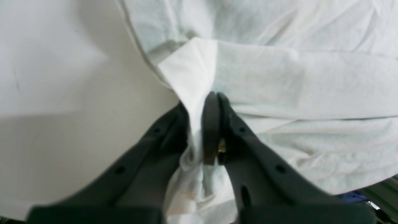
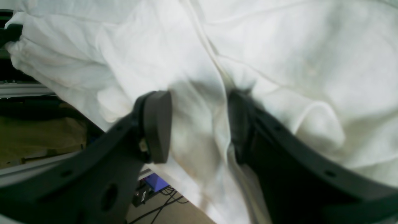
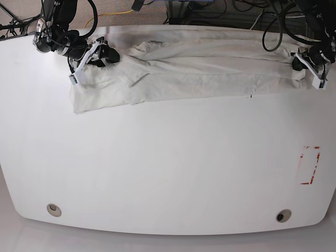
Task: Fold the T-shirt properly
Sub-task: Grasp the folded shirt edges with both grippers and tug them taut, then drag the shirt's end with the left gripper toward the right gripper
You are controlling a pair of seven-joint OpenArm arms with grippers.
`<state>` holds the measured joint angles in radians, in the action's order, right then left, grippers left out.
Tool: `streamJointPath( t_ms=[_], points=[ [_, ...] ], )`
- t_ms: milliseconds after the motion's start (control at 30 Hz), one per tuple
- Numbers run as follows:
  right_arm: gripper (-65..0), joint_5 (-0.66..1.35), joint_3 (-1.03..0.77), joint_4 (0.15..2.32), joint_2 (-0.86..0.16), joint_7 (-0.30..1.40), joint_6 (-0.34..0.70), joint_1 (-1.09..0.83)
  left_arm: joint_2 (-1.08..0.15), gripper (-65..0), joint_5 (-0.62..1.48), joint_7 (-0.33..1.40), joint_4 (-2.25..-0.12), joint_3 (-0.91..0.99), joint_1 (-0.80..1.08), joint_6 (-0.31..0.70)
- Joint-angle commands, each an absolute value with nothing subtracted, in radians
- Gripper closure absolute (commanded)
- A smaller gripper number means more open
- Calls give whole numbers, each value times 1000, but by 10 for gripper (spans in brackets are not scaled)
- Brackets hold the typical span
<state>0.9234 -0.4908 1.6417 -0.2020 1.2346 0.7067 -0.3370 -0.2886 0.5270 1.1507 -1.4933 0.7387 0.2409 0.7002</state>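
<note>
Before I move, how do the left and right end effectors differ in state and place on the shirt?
The left end effector is shut on a bunched fold of the T-shirt; the right end effector stands open, with cloth between its separated fingers.
In the base view, the left one is at the shirt's right-hand end, while the right one is over its left-hand part.
Both have dark fingers and are down at the fabric.

In the base view, the T-shirt [image 3: 199, 79] before me lies across the top of the frame, along one edge of the table [image 3: 168, 163]. My right gripper [image 3: 108, 59] is at its upper left part, my left [image 3: 300, 65] at its upper right end.
</note>
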Motion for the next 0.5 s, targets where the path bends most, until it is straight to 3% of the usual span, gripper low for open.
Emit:
streamJointPath(
  t_ms=[0, 200, 467],
  points=[
    [-292, 897, -498, 1649, -213, 1251, 698, -341, -300, 0, 495, 1175, -1527, 743, 246, 698],
    [-292, 897, -498, 1650, -213, 1251, 698, -341, -289, 0, 498, 1188, -1725, 730, 285, 698],
    [-292, 897, -498, 1650, -213, 1251, 698, -341, -257, 0, 498, 1198, -1988, 567, 351, 698]
  ],
)
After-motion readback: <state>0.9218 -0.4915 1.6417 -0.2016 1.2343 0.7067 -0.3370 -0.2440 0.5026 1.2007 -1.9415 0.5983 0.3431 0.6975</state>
